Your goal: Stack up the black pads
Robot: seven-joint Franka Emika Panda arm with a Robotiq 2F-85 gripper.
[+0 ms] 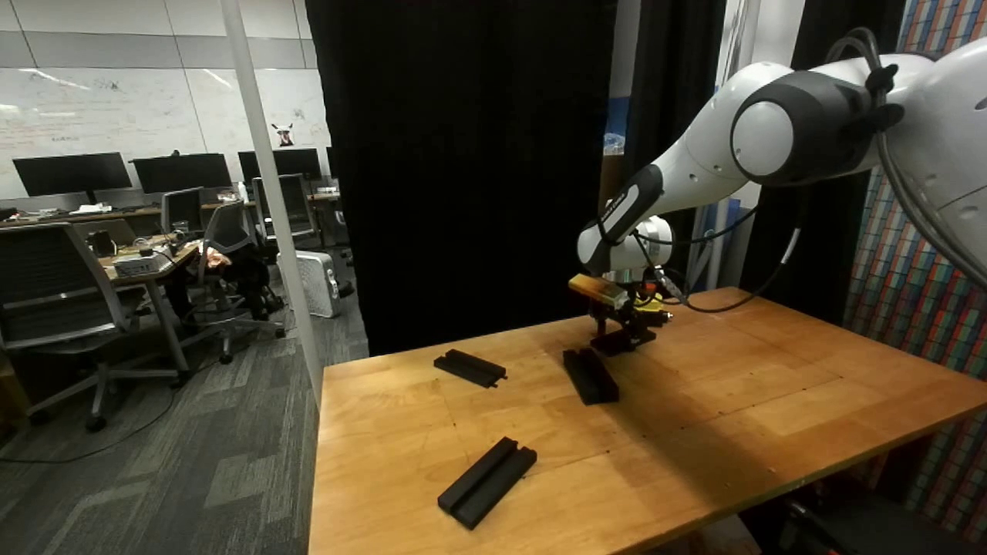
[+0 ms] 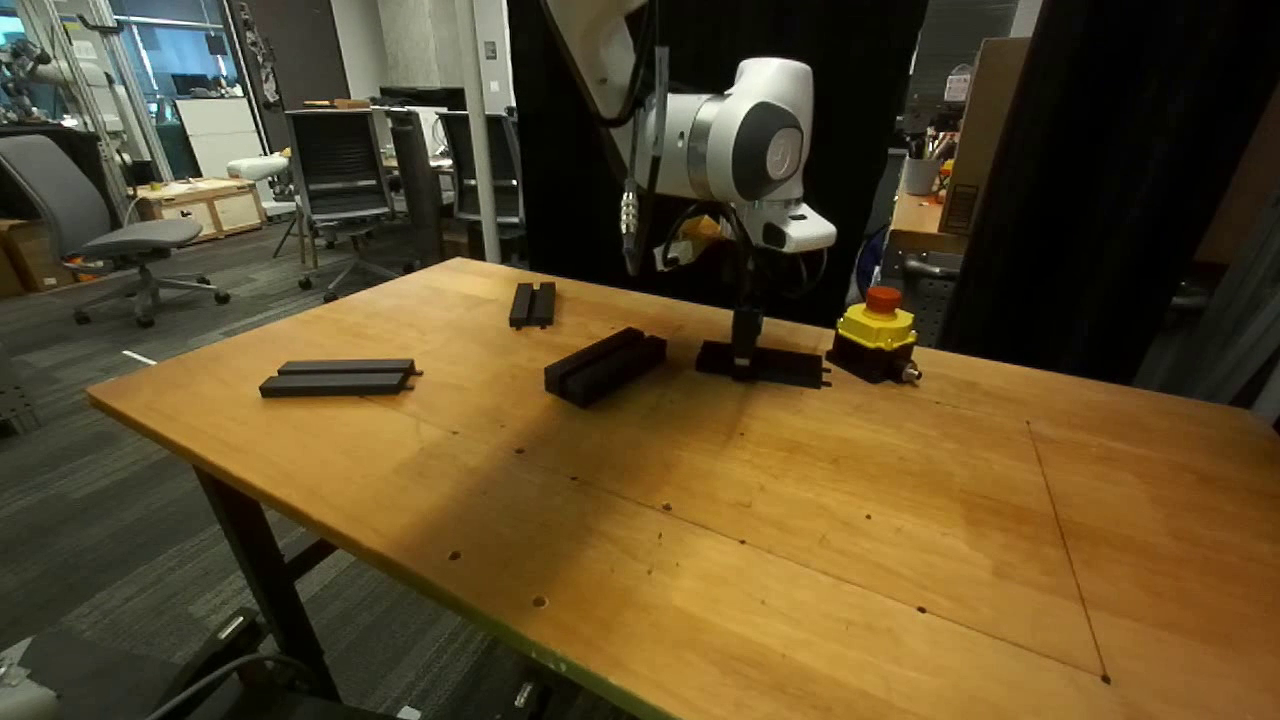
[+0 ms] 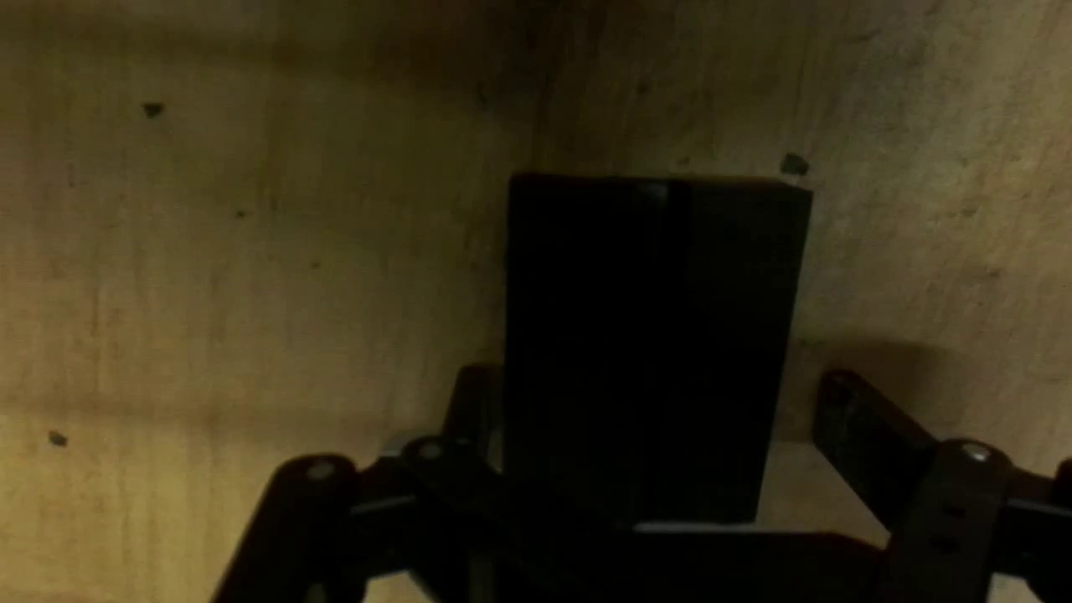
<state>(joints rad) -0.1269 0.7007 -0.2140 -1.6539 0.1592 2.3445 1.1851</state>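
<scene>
Behind the wooden surface we see a black curtain; in an exterior view office chairs and computer screens stand off to the left. The hand sits low at the far side of the surface, its fingers spread on either side of one black pad. Our wrist view is dark but shows a clear gap on the right; on the left the finger is just beside the pad, and we cannot tell whether it touches. To the left, in an exterior view, rests a thicker black block that looks to us like stacked pads. Farther left, well apart from each other, lie the far pad and the left pad, both flat. Just right of the pad between the fingers we find a yellow box with a red button.
</scene>
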